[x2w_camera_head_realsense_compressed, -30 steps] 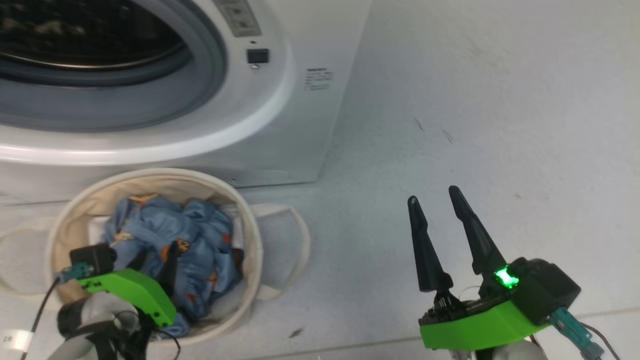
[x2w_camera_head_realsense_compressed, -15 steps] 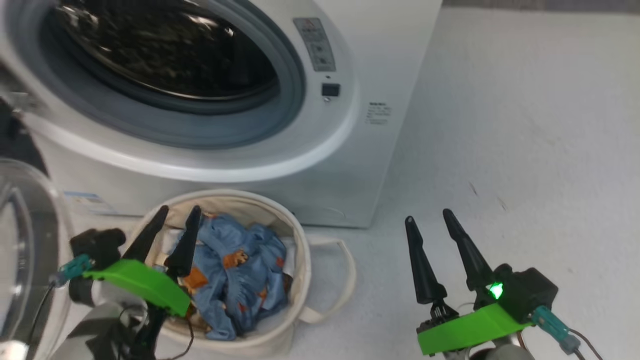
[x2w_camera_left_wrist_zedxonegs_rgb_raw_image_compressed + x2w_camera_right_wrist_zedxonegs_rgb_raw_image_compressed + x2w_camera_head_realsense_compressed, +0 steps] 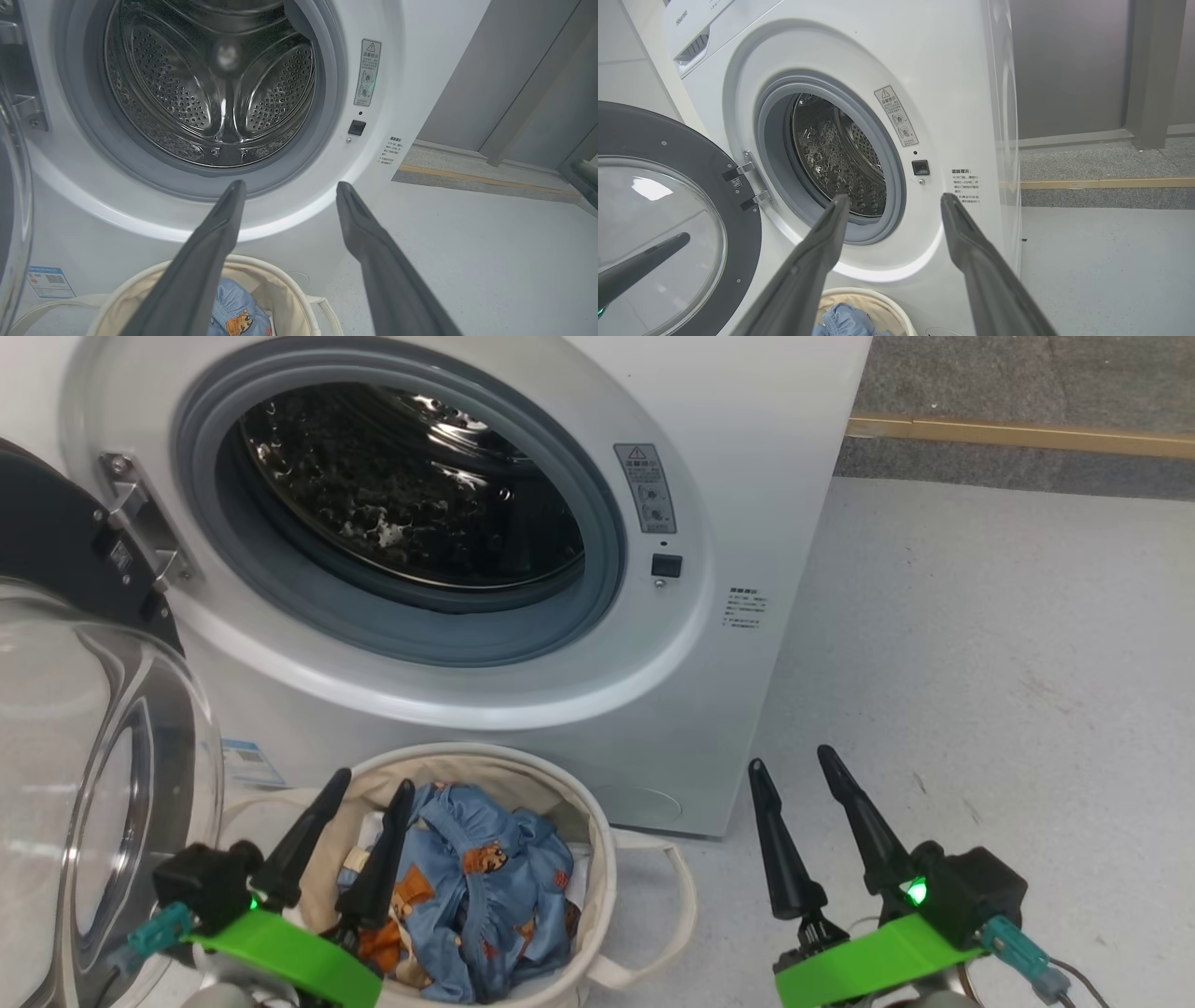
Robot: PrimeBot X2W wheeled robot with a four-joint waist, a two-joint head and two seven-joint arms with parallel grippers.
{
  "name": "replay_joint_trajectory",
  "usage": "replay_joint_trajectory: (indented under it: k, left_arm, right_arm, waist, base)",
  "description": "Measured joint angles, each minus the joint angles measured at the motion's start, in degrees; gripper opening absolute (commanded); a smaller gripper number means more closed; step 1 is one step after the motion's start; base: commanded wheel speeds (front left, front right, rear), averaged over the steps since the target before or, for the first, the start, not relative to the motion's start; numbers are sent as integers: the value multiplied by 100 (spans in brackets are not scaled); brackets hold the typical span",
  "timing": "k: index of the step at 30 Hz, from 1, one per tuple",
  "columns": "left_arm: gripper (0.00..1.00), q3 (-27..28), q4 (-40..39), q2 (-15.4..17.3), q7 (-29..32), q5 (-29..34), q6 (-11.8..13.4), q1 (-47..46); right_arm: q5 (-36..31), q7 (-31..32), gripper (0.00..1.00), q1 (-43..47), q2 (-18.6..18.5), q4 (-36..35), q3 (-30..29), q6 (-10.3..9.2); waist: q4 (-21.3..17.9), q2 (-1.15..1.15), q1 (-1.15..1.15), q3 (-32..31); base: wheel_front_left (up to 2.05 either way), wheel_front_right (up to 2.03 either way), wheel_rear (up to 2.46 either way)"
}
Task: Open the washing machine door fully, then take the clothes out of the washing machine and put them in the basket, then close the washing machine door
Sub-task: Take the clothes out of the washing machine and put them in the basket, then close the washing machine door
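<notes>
1. You are holding your left pincer spread with nothing between its fingers, which are pointing up and forward at the washing machine.
2. Your right pincer is also standing spread and empty over the floor, with the machine's right front corner ahead of it.
3. The clothes are lying crumpled in the basket, just right of the left pincer's fingers. Bunched like that, they are showing no clear long axis.
4. The basket is standing upright with its mouth facing up, and one handle loop is sticking out toward the right pincer.
5. The washing machine door is hanging swung open, left of the left pincer, with its bulging glass turned toward you.
6. The drum is gaping ahead of the left pincer.
</notes>
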Motion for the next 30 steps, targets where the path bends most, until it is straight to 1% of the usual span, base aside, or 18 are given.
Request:
replay_joint_trajectory:
  k: [7, 13, 17, 23, 30]
  left_arm:
    - [100, 244, -112, -34, 0, 101, 3, 93]
    - [100, 338, -66, -64, 0, 94, 3, 93]
    - [100, 398, -3, -65, 0, 93, 2, 92]
    - [100, 424, 53, -70, 0, 69, 0, 89]
    - [100, 433, 90, -77, 0, 68, 0, 81]
  right_arm:
    - [-58, 125, 100, 1, 0, -97, -7, 0]
    - [-58, 182, 100, 1, 0, -175, -12, 0]
    - [-65, 194, 100, 2, 0, -208, -13, 0]
    - [-75, 201, 100, 1, 0, -266, -13, 0]
    - [-81, 232, 100, 1, -11, -275, 3, 0]
  waist:
    - [10, 0, 0, 6]
    - [-14, 0, 0, 59]
    - [-40, 0, 0, 106]
    - [-67, 0, 0, 134]
    - [-34, 0, 0, 169]
  base:
    - [0, 0, 0]
    - [-1, 2, -1]
    - [-33, 55, -22]
    - [-103, 120, -17]
    - [-187, 200, -13]
